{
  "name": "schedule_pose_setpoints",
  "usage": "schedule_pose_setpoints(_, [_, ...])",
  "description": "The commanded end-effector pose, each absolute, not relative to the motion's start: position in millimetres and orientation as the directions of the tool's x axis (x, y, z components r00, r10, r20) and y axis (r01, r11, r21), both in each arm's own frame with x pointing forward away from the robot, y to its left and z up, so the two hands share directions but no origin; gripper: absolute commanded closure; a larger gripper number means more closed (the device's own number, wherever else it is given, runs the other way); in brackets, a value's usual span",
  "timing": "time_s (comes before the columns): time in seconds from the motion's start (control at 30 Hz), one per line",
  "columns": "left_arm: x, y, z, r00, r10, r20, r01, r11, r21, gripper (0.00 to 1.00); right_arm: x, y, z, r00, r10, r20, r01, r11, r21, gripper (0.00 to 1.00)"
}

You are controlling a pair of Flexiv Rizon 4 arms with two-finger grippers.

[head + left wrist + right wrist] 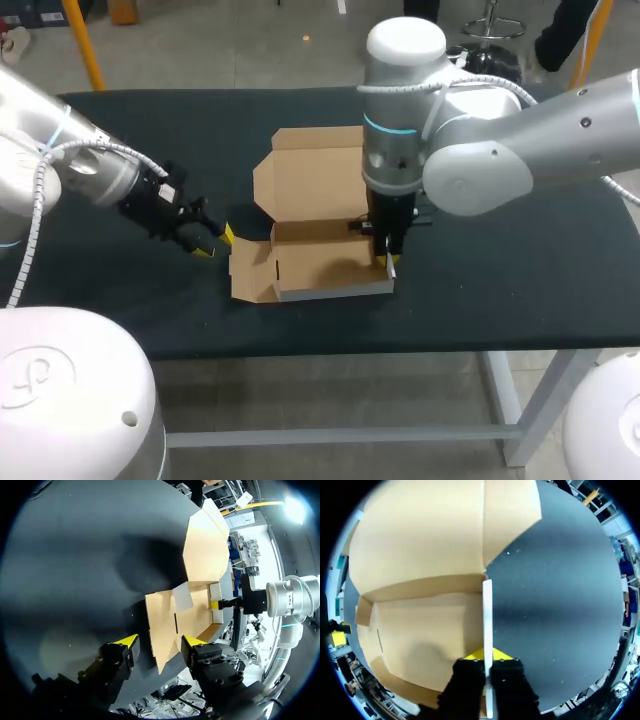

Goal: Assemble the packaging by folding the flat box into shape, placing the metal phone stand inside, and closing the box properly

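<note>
Left hand (216,243): fingers apart, just left of the box (312,262), touching nothing. Box sits mid-worktop (520,270), half folded, left flap (250,272) flat, lid (315,170) open on the far side. Right hand (388,262) is clamped on the right wall (487,625). Risk: an unbraced pull drags the box or creases the wall. Stand not in view; grip depth unclear.
</note>
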State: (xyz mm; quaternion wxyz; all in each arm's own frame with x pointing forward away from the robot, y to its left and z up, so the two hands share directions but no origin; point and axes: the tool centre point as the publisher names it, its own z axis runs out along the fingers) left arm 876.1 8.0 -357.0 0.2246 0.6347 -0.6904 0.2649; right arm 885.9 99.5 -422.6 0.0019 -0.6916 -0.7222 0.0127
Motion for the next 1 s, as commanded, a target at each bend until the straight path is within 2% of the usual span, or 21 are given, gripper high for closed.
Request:
schedule_pose_setpoints(0.03, [880.1, 4.5, -370.6, -0.088, -0.749, 0.657, -0.996, 0.059, -0.067, 0.44, 887.5, 100.1, -422.4, -0.045, 0.999, -0.017, 0.999, 0.044, -0.027, 1.0])
schedule_pose_setpoints(0.13, [879.6, 2.0, -379.7, -0.079, -0.744, 0.663, -0.997, 0.056, -0.055, 0.42, 887.5, 100.1, -422.4, -0.045, 0.999, -0.017, 0.999, 0.044, -0.027, 1.0])
schedule_pose_setpoints(0.6, [866.6, -10.7, -394.9, -0.059, -0.706, 0.705, -0.997, 0.002, -0.082, 0.64, 887.5, 100.1, -422.4, -0.045, 0.999, -0.017, 0.999, 0.044, -0.027, 1.0])
schedule_pose_setpoints(0.7, [865.5, -12.8, -394.0, -0.055, -0.701, 0.711, -0.995, -0.021, -0.098, 0.71, 887.5, 100.1, -422.4, -0.045, 0.999, -0.017, 0.999, 0.044, -0.027, 1.0])
schedule_pose_setpoints(0.73, [865.6, -13.5, -393.0, -0.053, -0.702, 0.711, -0.994, -0.029, -0.103, 0.77, 887.5, 100.1, -422.4, -0.045, 0.999, -0.017, 0.999, 0.044, -0.027, 1.0])
schedule_pose_setpoints(0.8, [865.1, -16.0, -390.8, -0.043, -0.72, 0.693, -0.992, -0.052, -0.115, 1.0, 887.5, 100.1, -422.4, -0.045, 0.999, -0.017, 0.999, 0.044, -0.027, 1.0])
schedule_pose_setpoints(1.0, [867.6, -25.0, -382.4, -0.009, -0.777, 0.629, -0.989, -0.085, -0.12, 1.0, 887.5, 100.1, -422.4, -0.045, 0.999, -0.017, 0.999, 0.044, -0.027, 1.0])
